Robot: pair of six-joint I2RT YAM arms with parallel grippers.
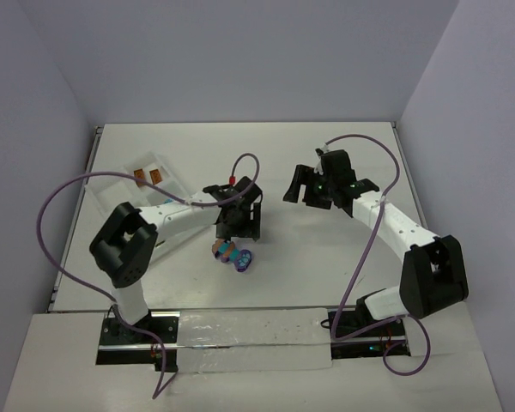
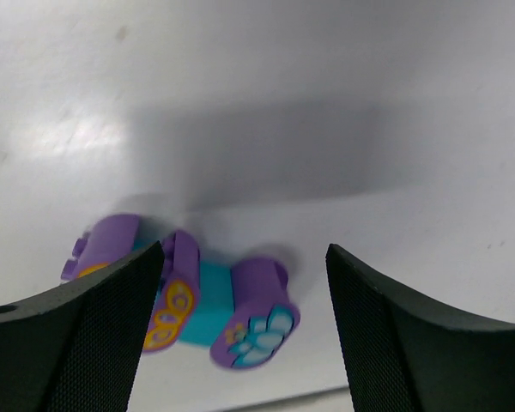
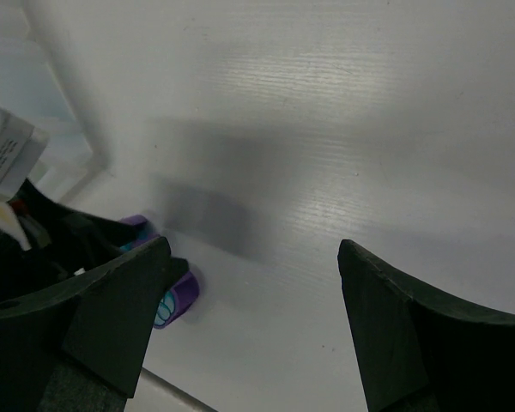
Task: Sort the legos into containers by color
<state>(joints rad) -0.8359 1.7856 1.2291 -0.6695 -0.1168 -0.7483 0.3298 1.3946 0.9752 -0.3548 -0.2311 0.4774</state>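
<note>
Overhead, we see the left arm's black two-finger gripper (image 1: 235, 232) hanging directly above a small snapped-together cluster of purple and turquoise plastic studded bricks (image 1: 233, 252). The cluster lies on the white tabletop (image 1: 326, 275) close to its centre, a little toward 7 o'clock.

From the left wrist camera we find the jaws spread wide and pinching nothing. The cluster, marked with orange-yellow and pale blue prints, rests on the surface just beyond them. Its left end is hidden behind the left finger (image 2: 86, 335), while the right finger (image 2: 412, 343) stands apart from it.

At 2 o'clock from the cluster, and well apart from it, the right arm's black two-finger gripper (image 1: 302, 193) hangs over bare table. Its jaws are likewise spread and empty. In its own wrist view we glimpse only two purple parts of the cluster beside its left finger (image 3: 112, 300).

At 10 o'clock sits the shallow white plastic tray with raised dividers (image 1: 110, 190). Two orange-brown plastic bricks (image 1: 148, 176) lie side by side in one of its far compartments.
</note>
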